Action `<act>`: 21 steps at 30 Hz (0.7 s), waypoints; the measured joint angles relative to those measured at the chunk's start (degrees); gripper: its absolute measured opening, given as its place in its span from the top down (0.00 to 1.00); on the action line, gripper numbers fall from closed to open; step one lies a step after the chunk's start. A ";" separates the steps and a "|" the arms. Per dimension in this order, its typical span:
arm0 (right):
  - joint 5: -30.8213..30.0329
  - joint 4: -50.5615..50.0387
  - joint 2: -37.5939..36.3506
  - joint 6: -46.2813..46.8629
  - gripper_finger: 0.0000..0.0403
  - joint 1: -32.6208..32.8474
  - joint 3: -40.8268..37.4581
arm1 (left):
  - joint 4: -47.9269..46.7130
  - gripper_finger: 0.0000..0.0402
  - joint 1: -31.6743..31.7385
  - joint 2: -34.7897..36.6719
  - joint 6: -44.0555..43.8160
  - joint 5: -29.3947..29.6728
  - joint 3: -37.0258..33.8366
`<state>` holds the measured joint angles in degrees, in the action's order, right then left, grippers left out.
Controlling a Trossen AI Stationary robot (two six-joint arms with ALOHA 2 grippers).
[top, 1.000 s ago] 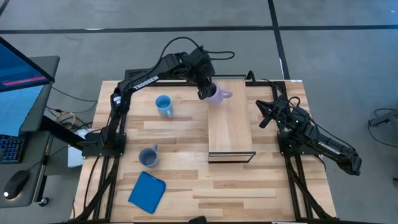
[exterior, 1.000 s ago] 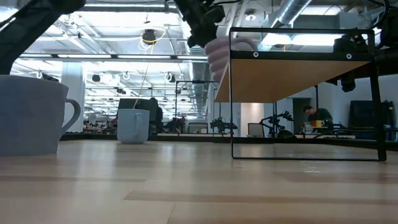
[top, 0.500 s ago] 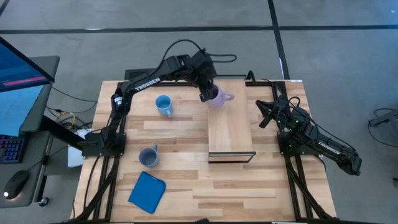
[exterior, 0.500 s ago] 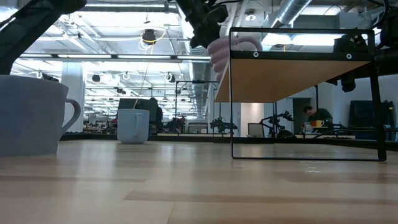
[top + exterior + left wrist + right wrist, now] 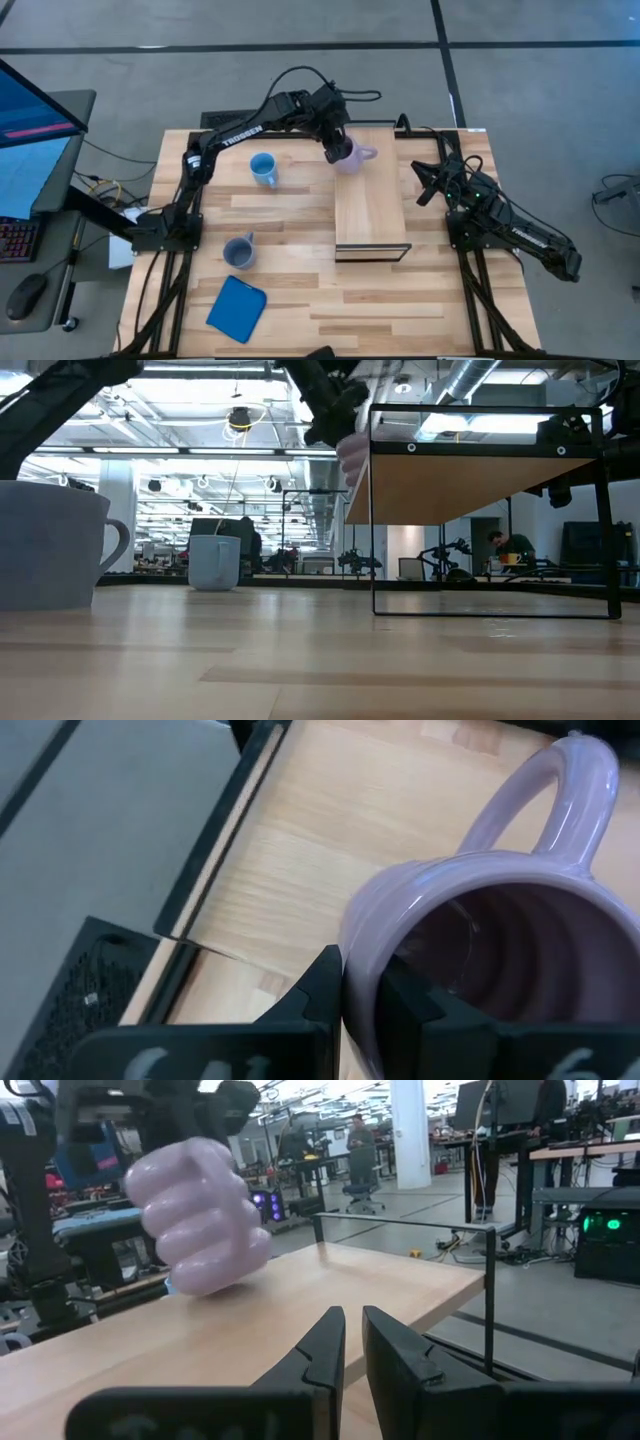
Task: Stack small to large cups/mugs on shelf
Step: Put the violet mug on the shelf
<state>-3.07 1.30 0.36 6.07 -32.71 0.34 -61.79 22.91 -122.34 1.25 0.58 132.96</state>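
My left gripper (image 5: 335,150) is shut on the pale purple mug (image 5: 350,155) over the far left corner of the light-wood shelf (image 5: 370,195). The mug's handle (image 5: 368,153) points toward the table's right. The mug is tilted in the right wrist view (image 5: 200,1215). I cannot tell whether its base touches the board. The bright light blue mug (image 5: 263,168) and the dull grey-blue mug (image 5: 238,250) stand on their bases on the tabletop, left of the shelf. My right gripper (image 5: 422,185) is slightly open and empty, right of the shelf. My left gripper holds the purple mug by its rim (image 5: 352,945), on the side opposite the handle. One finger (image 5: 322,982) is outside the wall and the other is inside the mug. The fingers come from above, slanting from the table's left. The mug sits tilted over the shelf's board (image 5: 300,840).
A flat blue square pad (image 5: 237,307) lies at the table's near left. The shelf's dark frame posts (image 5: 372,510) stand at its corners. The rest of the shelf's board (image 5: 300,1320) is bare wood. A monitor and a keyboard sit off the table's left side.
My left gripper has carried the purple mug a little toward the table's right, farther in over the shelf's far left corner, staying shut on it. In the low view less of the mug shows beside the shelf's post now.
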 joint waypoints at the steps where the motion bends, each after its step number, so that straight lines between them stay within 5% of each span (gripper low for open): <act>1: 0.00 -0.02 0.00 0.00 0.84 0.00 0.00 | 0.22 0.95 0.05 -0.58 -0.41 -0.48 0.22; 21: 0.02 0.41 0.00 -0.50 0.84 0.00 0.00 | -0.66 0.95 0.42 -2.56 -2.65 -3.05 2.13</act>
<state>-3.05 1.71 0.36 5.56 -32.71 0.34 -62.45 23.33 -124.90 -1.39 -2.47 135.09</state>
